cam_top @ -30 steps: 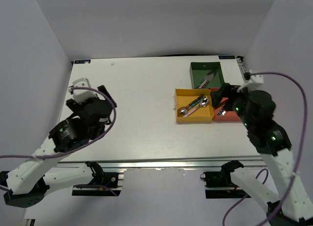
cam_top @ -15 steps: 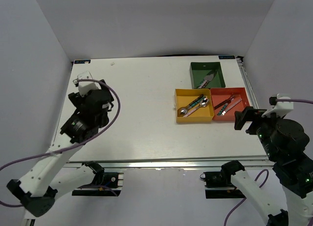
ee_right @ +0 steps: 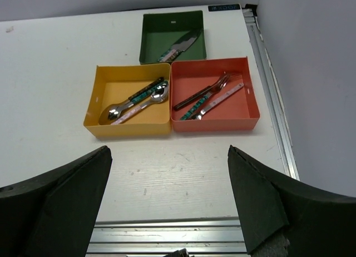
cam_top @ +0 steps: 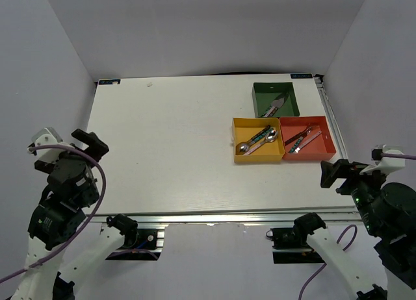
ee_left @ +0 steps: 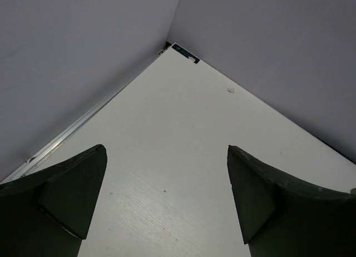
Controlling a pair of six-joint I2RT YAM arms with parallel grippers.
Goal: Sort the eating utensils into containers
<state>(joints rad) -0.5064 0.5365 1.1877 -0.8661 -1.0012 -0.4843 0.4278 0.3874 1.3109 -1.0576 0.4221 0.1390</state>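
Note:
Three trays stand at the table's right: a dark green tray [cam_top: 265,91] holding a knife [cam_top: 275,106], a yellow tray [cam_top: 243,127] holding spoons [cam_top: 258,139], and a red tray [cam_top: 322,148] holding forks [cam_top: 300,139]. The right wrist view shows the same green tray [ee_right: 160,28], knife [ee_right: 181,45], yellow tray [ee_right: 128,129], spoons [ee_right: 136,101], red tray [ee_right: 240,109] and forks [ee_right: 208,98]. My right gripper [cam_top: 354,173] is open and empty, raised over the near right edge, well short of the trays; it also shows in its own view [ee_right: 168,151]. My left gripper [cam_top: 67,154] is open and empty at the near left [ee_left: 166,151].
The white table [cam_top: 175,144] carries no loose utensils that I can see. Grey walls close in the left, back and right. A metal rail [ee_right: 167,235] runs along the near edge. The left wrist view looks at the far left table corner [ee_left: 181,50].
My right gripper has drawn back from the red tray to the near right edge. My left gripper has drawn back and to the left, to the table's left edge.

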